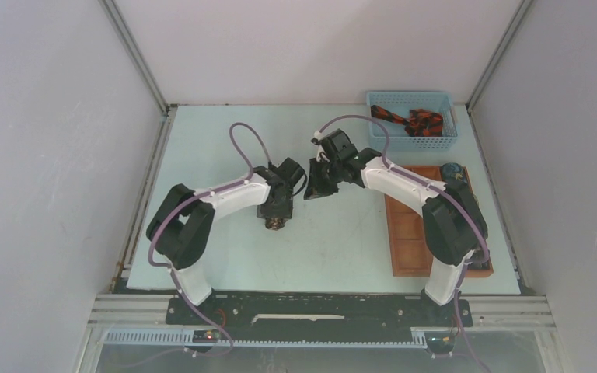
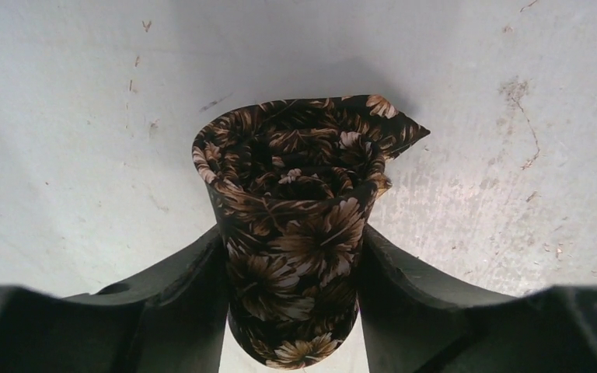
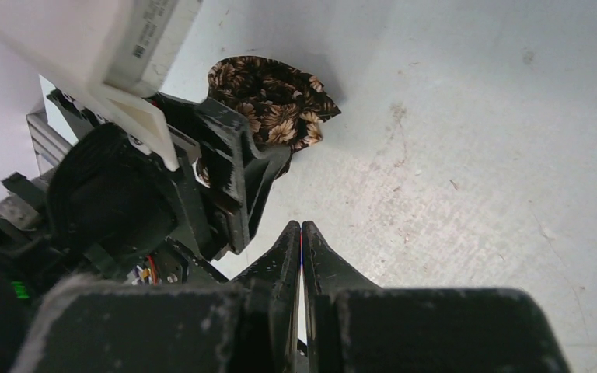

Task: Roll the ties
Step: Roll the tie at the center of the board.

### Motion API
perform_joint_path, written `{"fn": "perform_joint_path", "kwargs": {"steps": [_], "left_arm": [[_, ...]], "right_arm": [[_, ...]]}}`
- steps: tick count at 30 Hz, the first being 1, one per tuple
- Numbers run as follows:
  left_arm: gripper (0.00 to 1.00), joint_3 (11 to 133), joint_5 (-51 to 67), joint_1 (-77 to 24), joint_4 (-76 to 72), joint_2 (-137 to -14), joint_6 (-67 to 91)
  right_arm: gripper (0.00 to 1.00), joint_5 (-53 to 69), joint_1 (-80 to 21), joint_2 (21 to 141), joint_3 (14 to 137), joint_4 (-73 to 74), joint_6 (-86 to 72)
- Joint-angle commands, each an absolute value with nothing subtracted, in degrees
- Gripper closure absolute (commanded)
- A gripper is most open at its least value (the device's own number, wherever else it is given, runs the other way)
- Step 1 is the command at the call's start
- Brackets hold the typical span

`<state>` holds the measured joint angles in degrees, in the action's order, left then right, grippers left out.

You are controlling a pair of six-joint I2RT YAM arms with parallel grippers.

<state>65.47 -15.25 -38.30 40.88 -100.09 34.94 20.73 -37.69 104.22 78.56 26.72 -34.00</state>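
My left gripper (image 2: 291,272) is partly open around the dark brown floral tie (image 2: 295,225), rolled into a tight coil with its pointed tip sticking out at the right. In the top view the roll (image 1: 276,224) sits under the left gripper (image 1: 275,217) near the table's middle. It also shows in the right wrist view (image 3: 276,101), behind the left gripper's body. My right gripper (image 3: 301,229) is shut and empty, a short way to the right of the roll (image 1: 315,189). A black and red-orange tie (image 1: 413,121) lies in the blue basket.
The blue mesh basket (image 1: 443,99) stands at the back right. The orange-brown compartment tray (image 1: 408,233) lies along the right side, partly under the right arm, with a dark rolled item (image 1: 452,169) at its far end.
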Motion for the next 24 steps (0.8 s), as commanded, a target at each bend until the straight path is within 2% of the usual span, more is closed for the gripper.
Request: {"fn": "perform_joint_path", "kwargs": {"steps": [1,6,17,21,24], "left_arm": [[0.38,68.45,-19.34,-39.97,45.3,-101.85,35.49],[0.28,67.33,-19.41,-40.08,44.57,-100.1,35.68],[0.24,66.97,-18.55,-40.08,44.71,-95.76,35.12],[0.24,66.88,-18.45,-40.03,44.74,-94.9,34.85],[0.24,66.8,-18.7,-39.99,45.02,-93.79,34.73]], "right_arm": [[0.95,18.28,-36.91,100.51,78.49,28.43,-32.95],[0.94,18.6,-36.41,99.72,77.69,28.07,-33.09],[0.88,19.87,-36.3,99.53,77.51,26.67,-34.34],[0.77,21.98,-36.14,98.75,75.7,23.39,-34.96],[0.61,25.05,-36.09,98.33,74.03,20.27,-34.97]]}}
